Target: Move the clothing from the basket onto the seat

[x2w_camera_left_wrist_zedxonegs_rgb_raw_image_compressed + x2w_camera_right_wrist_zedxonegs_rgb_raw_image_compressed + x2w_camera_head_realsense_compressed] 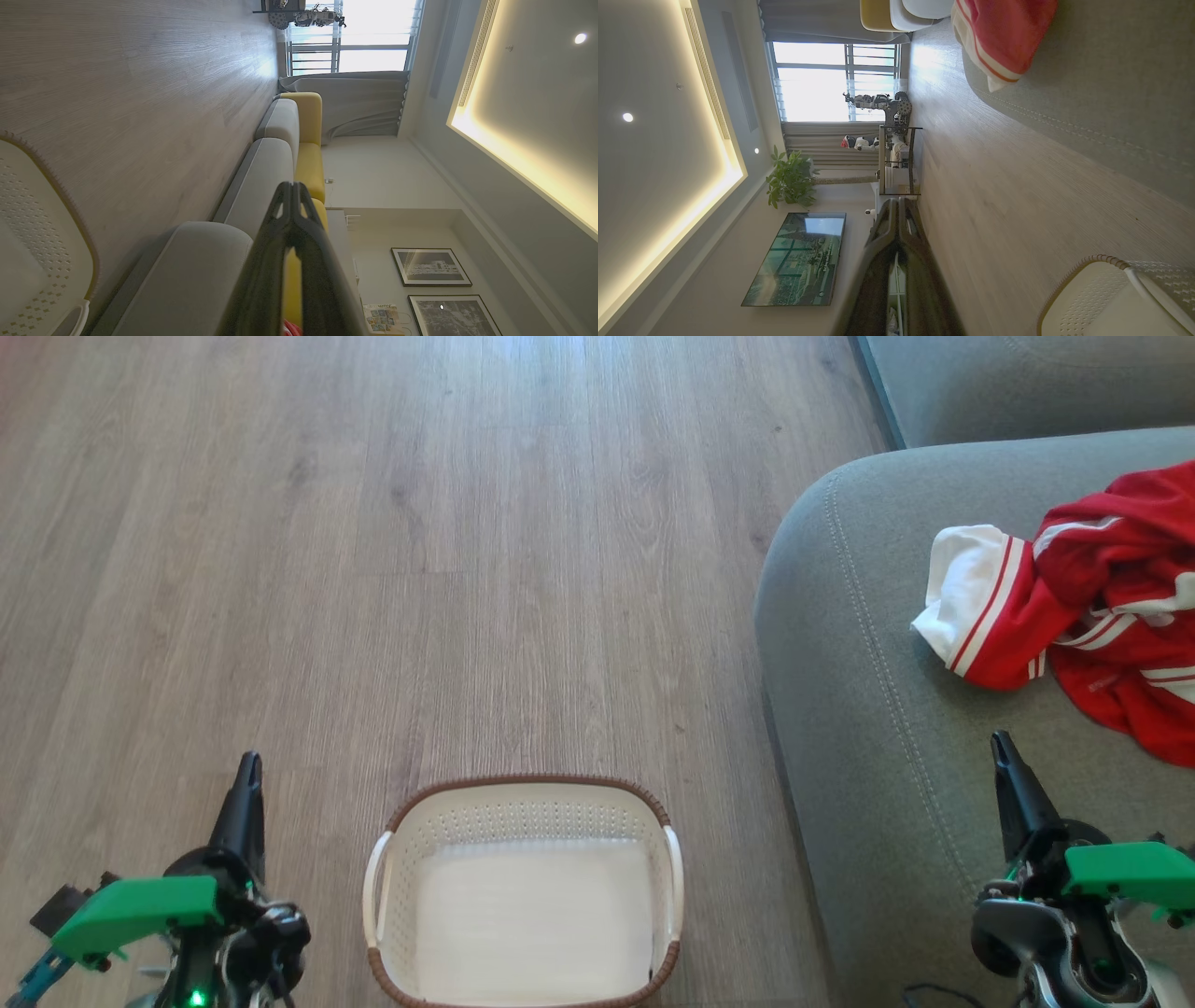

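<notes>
The red clothing with white panels and striped trim lies crumpled on the grey-green seat at the right. Its edge shows as clothing in the right wrist view. The white basket with a brown braided rim stands on the floor at the bottom centre, nothing inside it. My left gripper is shut, over the floor left of the basket. My right gripper is shut, above the seat's front part, below the clothing. Both grippers hold nothing.
Wood-look floor stretches ahead and to the left. A second sofa cushion sits behind the seat. The wrist views show a yellow sofa back, a window, a plant and a wall television.
</notes>
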Tool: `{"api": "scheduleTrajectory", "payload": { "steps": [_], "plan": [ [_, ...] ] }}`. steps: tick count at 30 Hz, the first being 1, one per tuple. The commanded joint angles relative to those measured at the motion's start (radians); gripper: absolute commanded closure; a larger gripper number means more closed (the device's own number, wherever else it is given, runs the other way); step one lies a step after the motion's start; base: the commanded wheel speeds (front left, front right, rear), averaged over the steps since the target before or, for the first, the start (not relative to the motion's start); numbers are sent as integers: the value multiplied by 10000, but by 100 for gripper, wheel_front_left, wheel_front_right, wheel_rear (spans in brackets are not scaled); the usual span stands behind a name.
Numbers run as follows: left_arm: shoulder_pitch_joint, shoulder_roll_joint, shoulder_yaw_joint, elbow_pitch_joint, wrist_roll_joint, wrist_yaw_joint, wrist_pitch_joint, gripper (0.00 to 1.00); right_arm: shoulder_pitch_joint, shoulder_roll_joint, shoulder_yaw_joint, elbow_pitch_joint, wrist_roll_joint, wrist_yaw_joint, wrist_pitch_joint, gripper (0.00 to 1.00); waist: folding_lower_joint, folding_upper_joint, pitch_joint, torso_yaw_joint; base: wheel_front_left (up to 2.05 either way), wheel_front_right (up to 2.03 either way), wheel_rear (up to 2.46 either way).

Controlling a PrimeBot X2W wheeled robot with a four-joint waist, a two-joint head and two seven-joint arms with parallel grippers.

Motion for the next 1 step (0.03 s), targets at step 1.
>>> {"api": "scheduleTrajectory", "payload": {
  "steps": [1],
  "plan": [
    [-496,74,366,-270,-25,-67,78,100,-496,53,173,-326,13,0,89,100,0,0,0,0,0,0,0]
  ]
}}
